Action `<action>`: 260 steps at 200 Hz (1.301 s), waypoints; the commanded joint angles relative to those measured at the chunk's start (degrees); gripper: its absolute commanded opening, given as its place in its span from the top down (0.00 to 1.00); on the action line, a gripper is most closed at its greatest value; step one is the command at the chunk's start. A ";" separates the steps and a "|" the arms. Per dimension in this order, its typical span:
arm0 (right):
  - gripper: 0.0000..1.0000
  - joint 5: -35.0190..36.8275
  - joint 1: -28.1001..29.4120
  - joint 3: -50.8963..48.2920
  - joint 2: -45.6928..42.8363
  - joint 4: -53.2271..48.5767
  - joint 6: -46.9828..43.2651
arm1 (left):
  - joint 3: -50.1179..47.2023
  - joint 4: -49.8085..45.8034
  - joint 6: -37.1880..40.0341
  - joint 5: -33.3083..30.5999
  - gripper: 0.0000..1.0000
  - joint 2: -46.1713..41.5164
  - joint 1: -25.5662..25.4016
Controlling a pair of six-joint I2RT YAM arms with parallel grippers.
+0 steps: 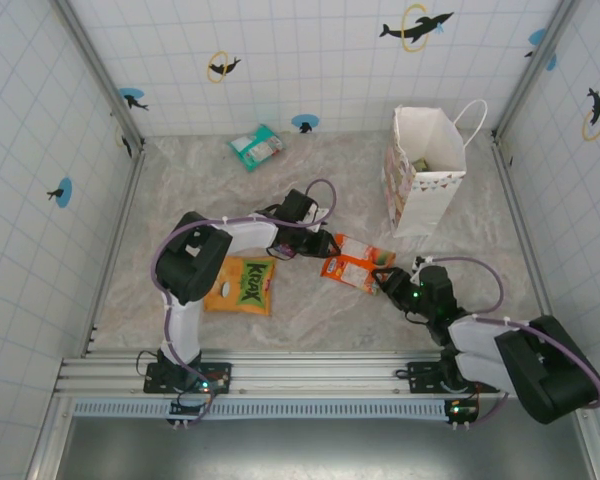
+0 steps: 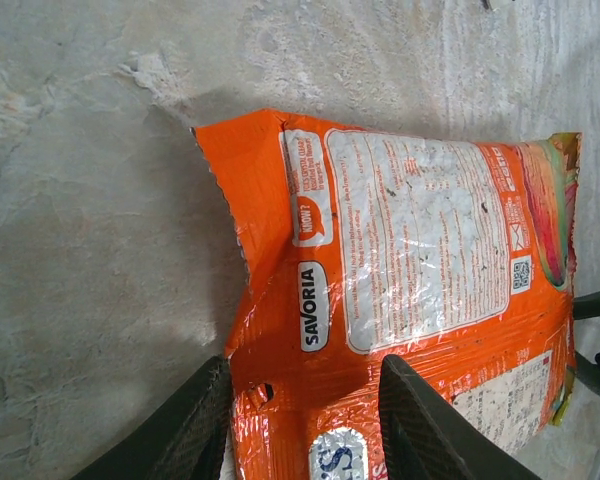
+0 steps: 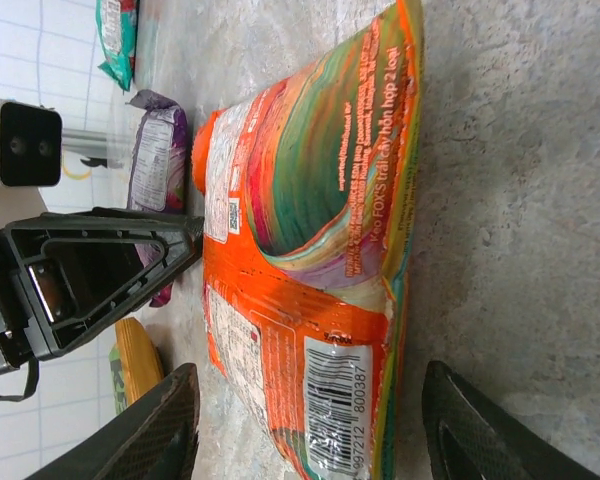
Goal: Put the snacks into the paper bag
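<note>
You have two arms at work, the left arm (image 1: 185, 265) and the right arm (image 1: 540, 375), and one paper bag (image 1: 420, 200). The bag stands upright and open-mouthed at the far right, and something lies inside it, too small to tell.

You can count four snacks on the table:
- one large orange packet (image 1: 242, 285) with a green logo, beside your left arm
- one orange-red packet (image 1: 358, 263) in the middle
- one teal-white packet (image 1: 255, 147) by the far wall
- one purple packet (image 3: 158, 150) near the left gripper

Your left gripper (image 2: 305, 365) stands partly open astride one end of the orange-red packet. You cannot tell whether it pinches the foil. Your right gripper (image 3: 310, 372) is wide open around the other end, holding nothing.

The table (image 1: 180, 180) is grey and marbled. White tiled walls (image 1: 310, 60) with dolphin stickers (image 1: 416, 27) close it on three sides.
</note>
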 commanded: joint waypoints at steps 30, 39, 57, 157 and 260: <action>0.42 -2.95 -0.36 -2.51 5.22 9.24 1.15 | -1.35 0.12 -1.64 1.72 0.57 2.67 -0.14; 0.43 -2.90 -0.32 -2.46 5.88 10.09 1.42 | -1.45 0.43 -1.77 1.83 0.57 2.63 -0.21; 0.43 -2.90 -0.20 -2.36 7.24 12.05 1.65 | -1.49 1.15 -2.26 2.61 0.58 2.77 -0.40; 0.58 -2.90 0.54 0.00 16.53 20.82 0.95 | -1.13 2.42 -3.31 4.02 0.59 3.21 -1.12; 0.80 4.05 2.39 -0.35 -1.39 1.11 -6.74 | -0.12 -0.11 -2.53 -1.92 0.37 -3.81 -1.12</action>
